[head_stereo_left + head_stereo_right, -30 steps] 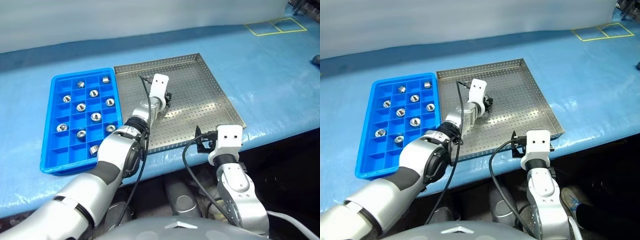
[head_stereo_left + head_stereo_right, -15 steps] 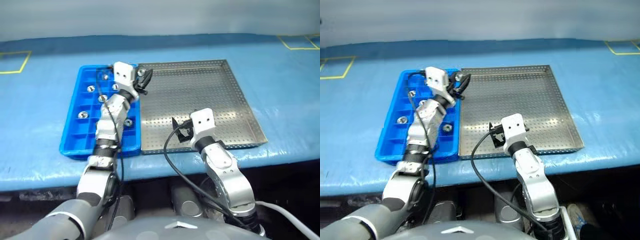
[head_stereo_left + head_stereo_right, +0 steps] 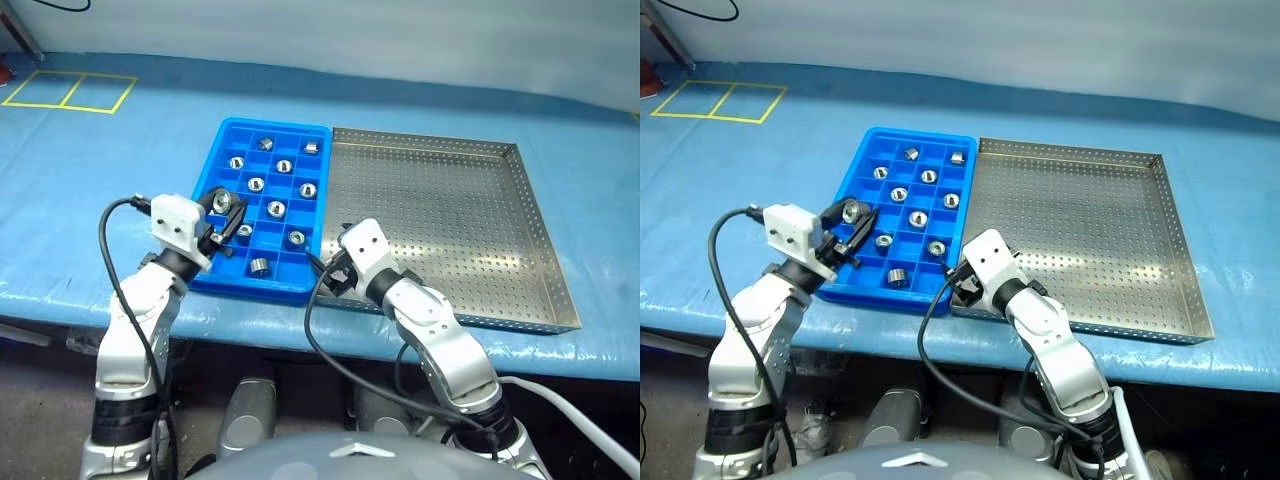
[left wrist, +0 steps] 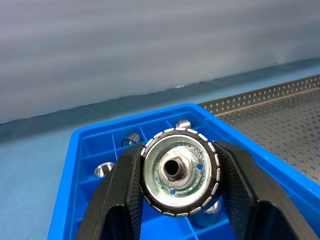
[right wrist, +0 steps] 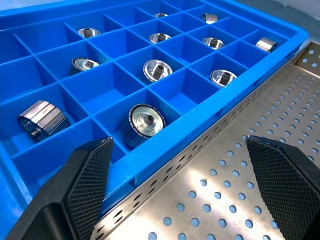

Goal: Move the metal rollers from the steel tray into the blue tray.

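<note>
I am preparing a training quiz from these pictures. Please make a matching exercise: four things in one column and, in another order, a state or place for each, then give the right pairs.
Things:
1. left gripper
2. right gripper
3. steel tray
4. blue tray

States or places:
A. jaws wide open, holding nothing
B. holds rollers in its compartments
C. shut on a metal roller
D. perforated floor with no rollers on it

Pairs: 1-C, 2-A, 3-D, 4-B
</note>
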`<move>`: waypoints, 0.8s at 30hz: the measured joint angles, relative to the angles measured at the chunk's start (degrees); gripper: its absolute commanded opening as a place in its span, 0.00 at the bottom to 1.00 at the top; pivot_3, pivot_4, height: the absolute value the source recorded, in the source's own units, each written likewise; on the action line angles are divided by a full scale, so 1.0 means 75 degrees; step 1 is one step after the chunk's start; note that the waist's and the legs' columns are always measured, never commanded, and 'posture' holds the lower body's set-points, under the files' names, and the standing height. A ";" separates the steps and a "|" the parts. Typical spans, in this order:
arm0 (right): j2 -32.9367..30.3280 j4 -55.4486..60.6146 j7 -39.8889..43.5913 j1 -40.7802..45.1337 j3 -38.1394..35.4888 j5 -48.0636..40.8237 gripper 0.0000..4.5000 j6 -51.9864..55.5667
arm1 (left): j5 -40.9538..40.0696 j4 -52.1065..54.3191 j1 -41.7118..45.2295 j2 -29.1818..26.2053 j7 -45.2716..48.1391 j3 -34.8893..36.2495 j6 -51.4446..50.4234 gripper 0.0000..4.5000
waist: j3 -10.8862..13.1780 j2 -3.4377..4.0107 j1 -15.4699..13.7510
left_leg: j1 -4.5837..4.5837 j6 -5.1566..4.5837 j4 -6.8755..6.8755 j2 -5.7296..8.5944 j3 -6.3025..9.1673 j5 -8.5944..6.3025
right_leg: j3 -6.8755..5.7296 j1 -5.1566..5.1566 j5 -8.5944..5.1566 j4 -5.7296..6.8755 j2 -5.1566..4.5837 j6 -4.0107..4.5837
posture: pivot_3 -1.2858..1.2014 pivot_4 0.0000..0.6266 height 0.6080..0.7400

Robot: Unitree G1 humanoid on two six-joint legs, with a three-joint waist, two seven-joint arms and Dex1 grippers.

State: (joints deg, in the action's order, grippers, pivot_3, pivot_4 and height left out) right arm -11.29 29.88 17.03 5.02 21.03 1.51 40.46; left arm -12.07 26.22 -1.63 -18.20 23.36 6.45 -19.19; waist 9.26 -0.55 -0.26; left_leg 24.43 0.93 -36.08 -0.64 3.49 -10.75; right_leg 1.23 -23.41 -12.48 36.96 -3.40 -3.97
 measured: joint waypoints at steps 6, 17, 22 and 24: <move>-0.0075 -0.0033 0.0212 0.0003 0.0177 -0.0055 1.00 -0.0044 | 0.0368 0.0251 -0.0663 0.0027 -0.0775 0.0061 -0.0348 0.42 | -0.0003 -0.0005 -0.0108 | -0.0005 -0.0001 0.0000 -0.0004 0.0000 0.0008 | -0.0006 0.0000 0.0002 0.0003 0.0000 0.0004 | 0.60 0.24 1.00; -0.0312 -0.0169 0.0763 0.0132 0.0438 -0.0230 1.00 -0.0366 | 0.0645 0.0345 -0.1211 0.0012 -0.1266 0.0044 -0.0948 0.42 | -0.0006 -0.0010 -0.0310 | 0.0000 0.0001 0.0010 -0.0006 0.0002 0.0007 | -0.0016 -0.0006 -0.0002 -0.0004 -0.0002 0.0010 | 0.61 0.24 1.00; -0.0319 -0.0195 0.0816 0.0135 0.0461 -0.0254 1.00 -0.0387 | 0.0640 0.0453 -0.1120 0.0010 -0.1320 0.0027 -0.1323 0.42 | -0.0007 -0.0011 -0.0317 | -0.0001 0.0001 0.0010 -0.0006 0.0002 0.0006 | -0.0016 -0.0007 -0.0002 -0.0005 -0.0003 0.0011 | 0.60 0.24 1.00; -0.0313 -0.0195 0.0813 0.0134 0.0462 -0.0254 1.00 -0.0390 | 0.0620 0.0455 -0.1052 0.0016 -0.1337 0.0028 -0.1444 0.49 | -0.0007 -0.0010 -0.0316 | -0.0001 0.0001 0.0012 -0.0006 0.0001 0.0006 | -0.0016 -0.0008 -0.0002 -0.0005 -0.0003 0.0011 | 0.60 0.24 1.00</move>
State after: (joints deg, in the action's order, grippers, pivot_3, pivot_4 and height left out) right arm -13.64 28.41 23.13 6.02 24.49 -0.39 37.53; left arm -7.42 29.63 -9.52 -18.08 13.34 6.66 -30.02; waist 9.21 -0.62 -2.63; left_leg 24.43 0.94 -35.99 -0.69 3.50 -10.70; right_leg 1.10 -23.46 -12.50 36.92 -3.42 -3.88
